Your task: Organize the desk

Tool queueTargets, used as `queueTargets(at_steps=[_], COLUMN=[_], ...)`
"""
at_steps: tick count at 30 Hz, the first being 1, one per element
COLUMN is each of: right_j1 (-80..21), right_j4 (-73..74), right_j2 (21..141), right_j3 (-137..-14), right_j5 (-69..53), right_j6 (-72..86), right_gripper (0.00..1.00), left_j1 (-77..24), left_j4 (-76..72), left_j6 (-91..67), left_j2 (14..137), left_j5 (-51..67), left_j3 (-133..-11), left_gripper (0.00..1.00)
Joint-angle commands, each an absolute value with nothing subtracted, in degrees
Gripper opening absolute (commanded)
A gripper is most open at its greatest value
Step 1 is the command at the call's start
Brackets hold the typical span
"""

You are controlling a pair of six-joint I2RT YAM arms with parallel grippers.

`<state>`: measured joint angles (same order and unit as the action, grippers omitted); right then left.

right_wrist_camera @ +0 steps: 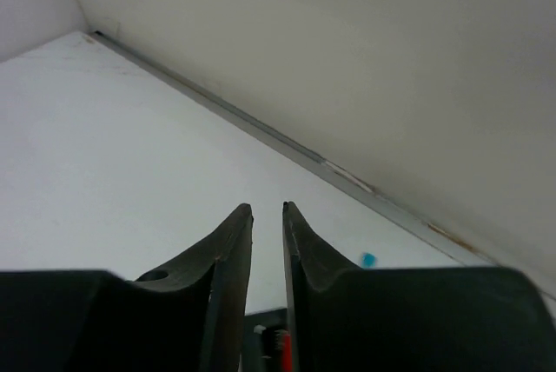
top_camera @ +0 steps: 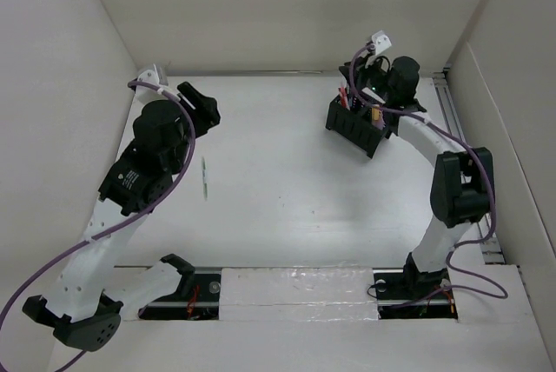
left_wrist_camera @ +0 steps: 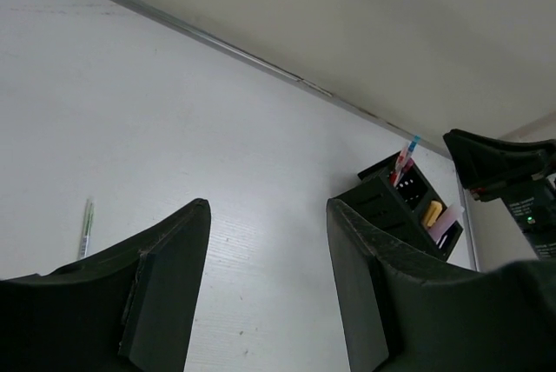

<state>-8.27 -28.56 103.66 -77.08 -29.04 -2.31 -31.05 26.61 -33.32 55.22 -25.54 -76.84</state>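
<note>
Flat matte white desk (top_camera: 287,207) is bounded by white walls, ahead of both bases | slim white pen (top_camera: 204,179) is laid left of centre | black compartmented holder (top_camera: 354,129) is set far right | left gripper (left_wrist_camera: 269,215) is released, empty | right gripper (right_wrist_camera: 268,211) is clenched near the holder, nothing seen gripped.

I see a black pen holder (top_camera: 356,131) standing upright at the far right. In the left wrist view I make out pens (left_wrist_camera: 405,160) with red and blue tips poking out of one compartment. A yellow piece (left_wrist_camera: 432,212) and a pink piece (left_wrist_camera: 448,222) sit in another; I cannot tell what they are. A single slim pen (top_camera: 204,179) lies flat, well apart to the left.
</note>
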Motion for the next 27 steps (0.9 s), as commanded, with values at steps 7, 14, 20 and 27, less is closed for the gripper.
queueTargets(at_steps=[7, 14, 20, 27], right_j1=[-37.9, -50.6, -55.0, -56.9], right_j4=[-8.1, 8.0, 18.4, 20.0], right_j2=[108.8, 124.8, 141.3, 150.8], right_j3=[-86.9, -106.5, -127.2, -139.6], right_j5=[-18.4, -11.7, -4.4, -0.4], right_j6=[-13.9, -13.9, -11.8, -5.3], right_gripper=[0.00, 0.37, 0.62, 0.70], left_j1=[-31.0, -31.0, -31.0, -31.0], left_j4=[24.8, 26.9, 30.6, 33.1], left_j6=[-30.7, -31.0, -31.1, -31.6], left_j2=[54.7, 55.5, 53.6, 48.9], left_j5=[-23.9, -19.6, -17.4, -14.6], left_j3=[-89.6, -94.4, -92.1, -86.8], left_gripper=[0.42, 0.00, 0.32, 0.41])
